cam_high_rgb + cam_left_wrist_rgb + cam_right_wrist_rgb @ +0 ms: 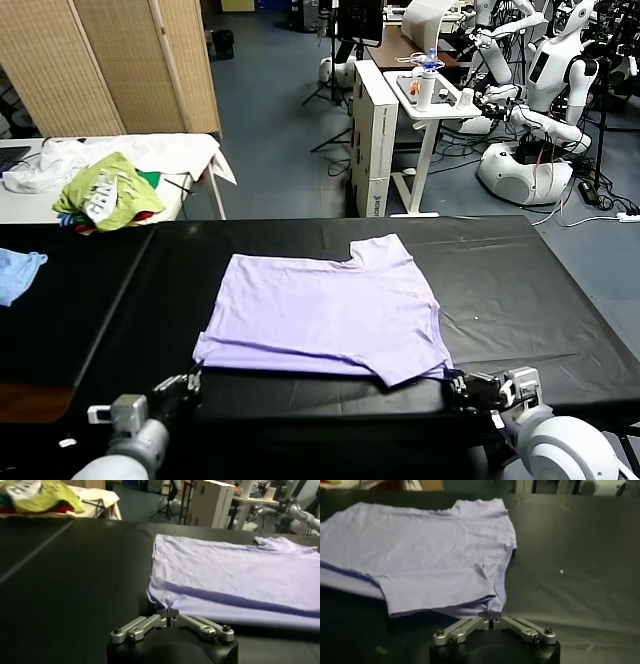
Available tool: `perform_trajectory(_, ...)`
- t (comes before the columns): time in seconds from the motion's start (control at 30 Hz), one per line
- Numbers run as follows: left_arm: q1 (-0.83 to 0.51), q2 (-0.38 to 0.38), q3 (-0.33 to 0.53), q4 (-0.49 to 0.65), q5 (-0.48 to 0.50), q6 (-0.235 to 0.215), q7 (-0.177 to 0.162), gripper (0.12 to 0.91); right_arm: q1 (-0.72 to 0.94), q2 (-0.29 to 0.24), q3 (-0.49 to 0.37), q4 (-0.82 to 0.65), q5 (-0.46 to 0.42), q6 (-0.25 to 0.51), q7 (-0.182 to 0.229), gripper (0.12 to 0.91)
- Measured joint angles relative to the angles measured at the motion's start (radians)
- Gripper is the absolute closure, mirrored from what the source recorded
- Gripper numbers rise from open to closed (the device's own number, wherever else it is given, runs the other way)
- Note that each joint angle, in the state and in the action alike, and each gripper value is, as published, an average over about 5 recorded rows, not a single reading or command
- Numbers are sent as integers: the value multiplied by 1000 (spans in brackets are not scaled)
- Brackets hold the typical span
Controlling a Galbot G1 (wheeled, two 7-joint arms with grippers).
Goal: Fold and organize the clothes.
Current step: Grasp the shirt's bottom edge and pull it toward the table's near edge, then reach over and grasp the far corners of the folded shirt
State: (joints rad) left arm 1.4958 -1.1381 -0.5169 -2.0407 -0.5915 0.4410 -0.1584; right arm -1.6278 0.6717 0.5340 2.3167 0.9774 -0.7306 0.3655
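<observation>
The lavender T-shirt [325, 315] is spread flat near the middle of the black bench [540, 300], partly folded, its long axis running across the robot's front and its near hem lying just beyond both grippers. The left gripper [185, 385] is placed at the near left corner of the hem, the right gripper [465, 388] at the near right corner — each arm is therefore nearest to its own corner, and any lift would raise the near hem first. In the left wrist view the left gripper [170, 614] is seen pressed together on a small pucker of the T-shirt [235, 585] corner. In the right wrist view the right gripper [491, 615] is likewise seen with its tips together at the hem of the T-shirt [435, 555]; a pinch on the cloth is judged likely. Only the wrist views show the pinched fabric; only the head view shows both corners at once, plus a pile of clothes [108, 195] on a side table [30, 200] and a blue cloth [18, 272] at the bench's left.
</observation>
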Motion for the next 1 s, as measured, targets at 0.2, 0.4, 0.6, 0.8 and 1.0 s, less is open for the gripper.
perform_trajectory(0.2, 41, -2, -16, -44, 16, 20, -20, 883, -45, -3, 44, 59, 2, -6, 34, 367)
perform_trajectory(0.4, 120, -8, -52, -112, 38, 57, -43, 883, -16, -2, 81, 80, 71, 5, 24, 130)
perform_trajectory(0.6, 220, -6, -87, -179, 64, 84, -45, 883, 187, -18, 26, -3, 161, 20, 11, 119)
perform_trajectory(0.8, 290, -5, -116, -212, 70, 92, -46, 878, 460, -17, -117, -160, 226, 5, 7, 118)
perform_trajectory(1.0, 320, -4, -126, -240, 64, 115, -61, 635, 709, 18, -282, -314, 232, -2, 6, 118)
